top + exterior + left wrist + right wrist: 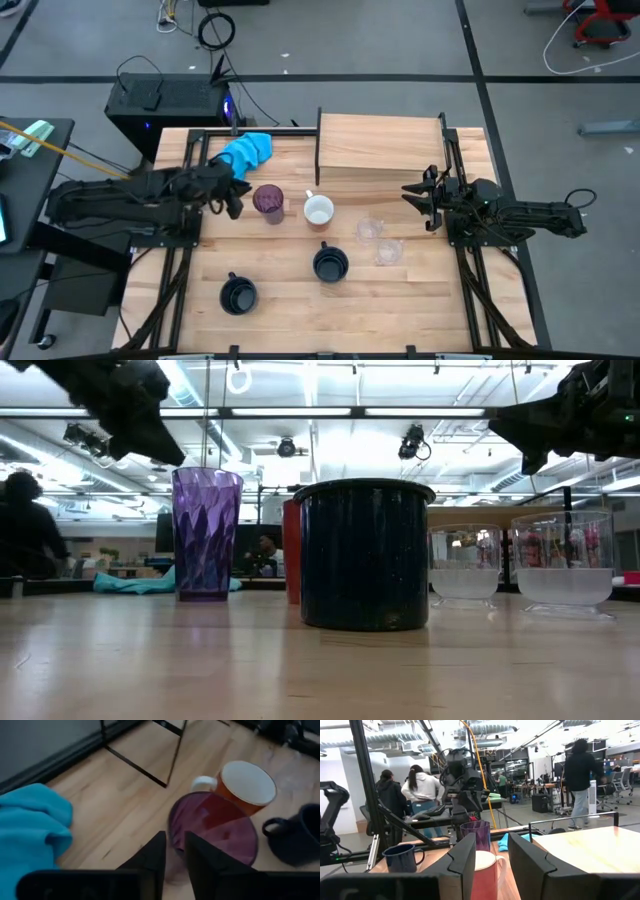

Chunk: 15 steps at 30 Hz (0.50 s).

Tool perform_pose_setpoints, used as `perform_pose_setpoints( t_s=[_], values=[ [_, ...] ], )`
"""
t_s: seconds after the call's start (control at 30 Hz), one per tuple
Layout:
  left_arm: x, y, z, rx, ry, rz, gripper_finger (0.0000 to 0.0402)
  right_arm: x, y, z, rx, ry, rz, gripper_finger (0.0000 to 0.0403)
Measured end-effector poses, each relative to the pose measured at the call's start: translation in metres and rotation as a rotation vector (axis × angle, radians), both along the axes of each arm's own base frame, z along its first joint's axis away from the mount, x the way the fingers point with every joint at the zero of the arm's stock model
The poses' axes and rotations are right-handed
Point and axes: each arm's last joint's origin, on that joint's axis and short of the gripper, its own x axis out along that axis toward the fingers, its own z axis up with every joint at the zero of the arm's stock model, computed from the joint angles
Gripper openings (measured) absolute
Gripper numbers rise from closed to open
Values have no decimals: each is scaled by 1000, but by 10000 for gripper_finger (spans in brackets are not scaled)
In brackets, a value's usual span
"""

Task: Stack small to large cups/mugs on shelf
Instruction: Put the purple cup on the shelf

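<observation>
Nothing stacked yet, as far as the views show. The shelf (380, 145) at the table's far side has a bare top, no cup on it.

All cups sit loose on the tabletop (300, 310), in front of the shelf:
- purple tumbler (268, 201), upright, nearest the left arm
- orange mug (318, 211) w/ white inside, just beside the tumbler, handle toward shelf
- two small clear cups (378, 240) to the right of it, near each other
- black mug (330, 264) mid-table, second black mug (238, 295) toward the near left, well apart from the rest

No cup is nested in another, so the sorting by size is not begun either.

Left gripper (233, 200) is just beside the tumbler, raised. In the left wrist view its fingers (150, 857) sit close together, only a narrow gap, right at the tumbler's rim (210, 827); holding nothing. Looks like the approach to a first pick, prob. needs to open wider first.

Right gripper (425, 200) hovers near the shelf's right front corner, jaws parted w/ a moderate gap, empty.

Blue cloth (245, 152) lies at the far left, by the shelf's left edge, not part of the job.

Left to do: basically everything, i.e. nest cups small into large and get the stack onto the shelf.
</observation>
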Motion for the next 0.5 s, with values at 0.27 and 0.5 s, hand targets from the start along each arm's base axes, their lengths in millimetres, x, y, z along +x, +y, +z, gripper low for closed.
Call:
perform_pose_setpoints(
  t_s=[0.27, 0.5],
  values=[
    [22, 24, 22, -91, 109, -63, 137, 0, 0, 0, 0, 0, 0, 122],
    [46, 58, 33, -218, 276, -87, 177, 0, 0, 0, 0, 0, 0, 122]
  ],
)
